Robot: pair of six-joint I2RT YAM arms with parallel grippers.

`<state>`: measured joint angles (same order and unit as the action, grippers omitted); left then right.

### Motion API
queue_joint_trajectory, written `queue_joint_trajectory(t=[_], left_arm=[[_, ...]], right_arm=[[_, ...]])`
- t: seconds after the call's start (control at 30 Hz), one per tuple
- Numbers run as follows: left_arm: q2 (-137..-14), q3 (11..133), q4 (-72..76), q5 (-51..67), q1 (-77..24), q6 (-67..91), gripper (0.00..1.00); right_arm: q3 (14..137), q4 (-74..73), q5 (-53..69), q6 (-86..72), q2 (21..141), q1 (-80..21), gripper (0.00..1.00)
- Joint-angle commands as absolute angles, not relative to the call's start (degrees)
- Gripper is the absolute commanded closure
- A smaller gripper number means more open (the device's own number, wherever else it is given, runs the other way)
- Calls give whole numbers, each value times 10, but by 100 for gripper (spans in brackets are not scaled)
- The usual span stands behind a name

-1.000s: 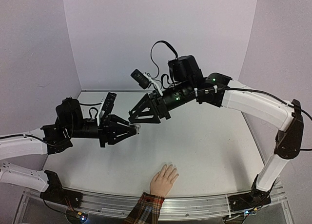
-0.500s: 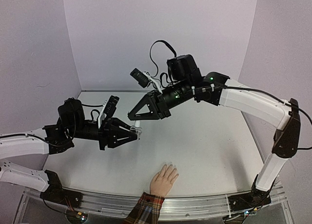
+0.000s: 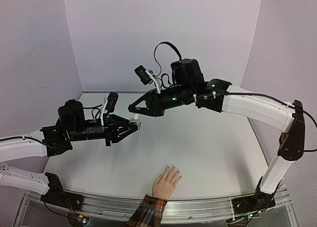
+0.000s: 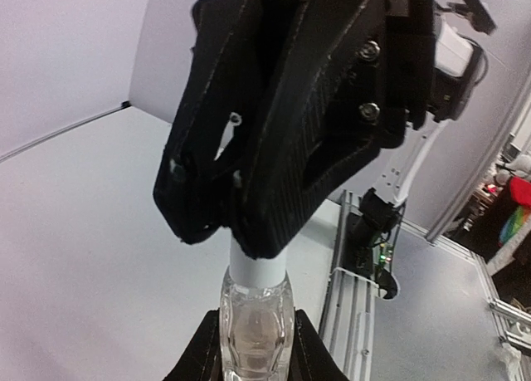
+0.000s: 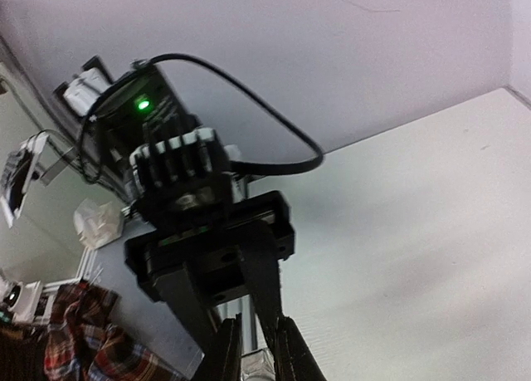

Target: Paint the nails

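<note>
Bottle grasped by left claw; cap above bottle clenched by right claw. Risk: bottle twisted loose during uncapping, dropped onto desk below.

top: high rear, wide | wrists: close, facing each other | shared: bottle

Plain pale-lilac walls on three sides behind left gripper; flat white matte table under it, aluminium rail nearer the camera. Even, diffuse light.

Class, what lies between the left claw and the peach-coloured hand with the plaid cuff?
Bare white tabletop only, in the top view, between left claw and hand.
</note>
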<state>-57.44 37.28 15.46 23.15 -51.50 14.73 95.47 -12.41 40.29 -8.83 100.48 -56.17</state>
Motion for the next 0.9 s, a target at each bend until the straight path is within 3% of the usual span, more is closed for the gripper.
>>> queue_joint_trajectory(t=[0.0, 0.2, 0.3, 0.43, 0.5, 0.67, 0.77, 0.87], left_arm=[[-582, 439, 205, 30, -511, 119, 100], [-682, 474, 236, -145, -516, 43, 100], [-728, 478, 258, -190, -530, 17, 100], [-749, 458, 274, -229, -546, 26, 100], [-741, 450, 264, -208, -546, 44, 100], [-687, 423, 200, -132, -546, 90, 100], [-649, 416, 148, -46, -545, 109, 100], [-621, 406, 136, 81, -541, 119, 100]], right_arm=[[943, -142, 229, -148, 1037, -608, 100], [1053, -228, -79, -339, 1134, -666, 100], [1147, -307, -142, -413, 1188, -674, 100], [1156, -316, -171, -428, 1186, -685, 99], [1146, -317, -177, -410, 1173, -679, 88], [1075, -293, -65, -315, 1079, -630, 37], [1051, -292, 85, -176, 1039, -598, 22], [1027, -293, 262, -48, 1001, -578, 19]])
